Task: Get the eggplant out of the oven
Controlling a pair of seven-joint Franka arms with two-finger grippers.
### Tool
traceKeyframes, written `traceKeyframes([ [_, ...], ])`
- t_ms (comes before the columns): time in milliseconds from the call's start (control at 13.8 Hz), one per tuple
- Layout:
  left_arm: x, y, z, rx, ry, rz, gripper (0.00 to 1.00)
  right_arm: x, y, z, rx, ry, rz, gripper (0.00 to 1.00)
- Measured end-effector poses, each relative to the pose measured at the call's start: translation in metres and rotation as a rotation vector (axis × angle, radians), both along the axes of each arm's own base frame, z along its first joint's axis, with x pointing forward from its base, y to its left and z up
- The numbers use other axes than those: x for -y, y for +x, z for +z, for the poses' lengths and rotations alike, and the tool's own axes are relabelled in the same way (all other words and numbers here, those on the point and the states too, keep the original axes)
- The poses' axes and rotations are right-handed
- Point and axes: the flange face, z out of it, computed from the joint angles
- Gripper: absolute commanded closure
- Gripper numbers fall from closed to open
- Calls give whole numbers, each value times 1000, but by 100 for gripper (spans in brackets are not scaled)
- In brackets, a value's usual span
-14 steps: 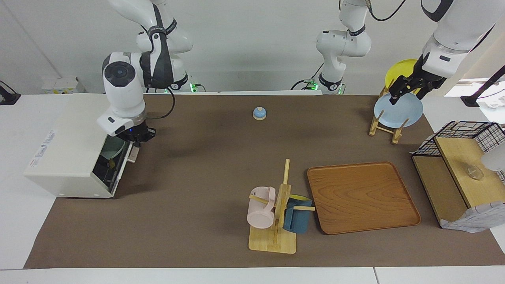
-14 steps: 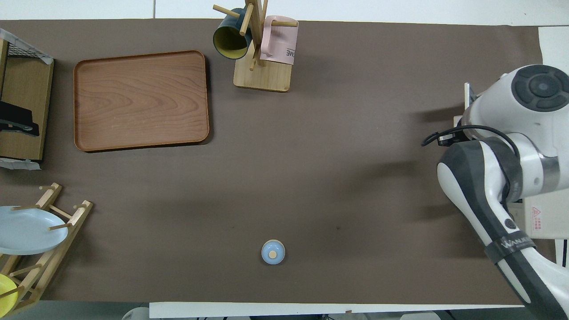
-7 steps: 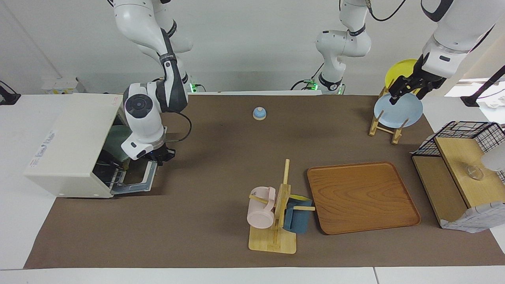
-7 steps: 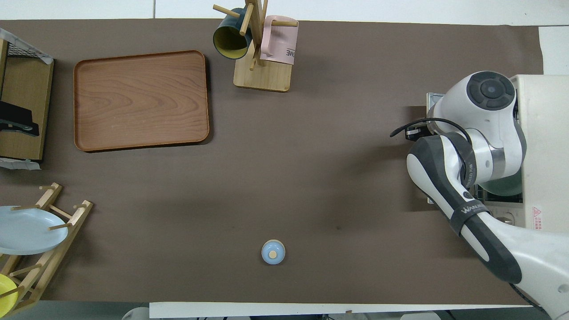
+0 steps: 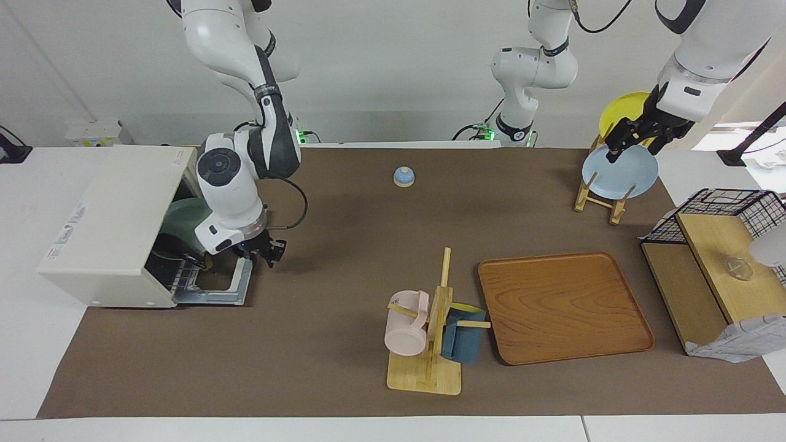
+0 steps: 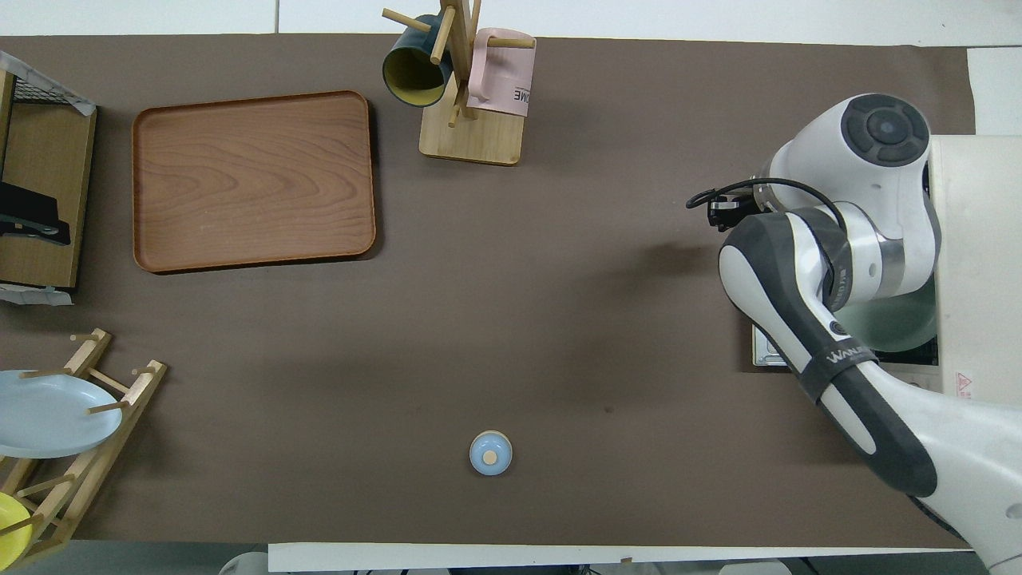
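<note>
The cream-white oven [image 5: 110, 221] stands at the right arm's end of the table; it also shows in the overhead view [image 6: 978, 263]. Its door [image 5: 215, 288] lies folded down flat on the table. My right gripper [image 5: 261, 253] is opening near the door's handle at its free edge. A pale green plate [image 5: 187, 215] sits on the rack inside. The eggplant shows in the oven's opening, by the green plate. My left gripper [image 5: 632, 147] waits open over the blue plate in the plate rack.
A small blue bell [image 5: 403, 177] sits near the robots at mid-table. A mug tree [image 5: 433, 331] with a pink and a blue mug, and a wooden tray [image 5: 562, 307], lie farther out. A plate rack [image 5: 599, 196] and a wire shelf [image 5: 718, 264] stand at the left arm's end.
My right gripper has pulled the oven door from nearly closed down to flat open, moving away from the oven. The left arm has not moved.
</note>
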Motion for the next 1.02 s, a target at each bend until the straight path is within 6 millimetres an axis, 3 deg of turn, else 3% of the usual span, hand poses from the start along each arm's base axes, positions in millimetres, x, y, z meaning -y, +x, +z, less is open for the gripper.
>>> traceKeyframes([
  [145,1,0,0,0,0,-1,0,31,-12,20,-65,-17,-52,47],
  [290,2,0,0,0,0,-4,0,61,-24,26,-112,-23,-102,47],
  [581,4,-3,3,2,-1,-7,0,85,-44,-4,-142,-29,-137,51],
  [653,3,-4,6,8,-3,-7,0,91,-48,-11,-143,-45,-131,57],
  [871,1,-11,15,22,-8,-7,0,99,-55,-21,-152,-85,-108,92],
  [944,1,-12,16,17,-8,-6,0,99,-55,-21,-151,-96,-97,100],
  [1016,0,-15,16,5,-7,-5,0,98,-56,-20,-149,-99,-89,100],
])
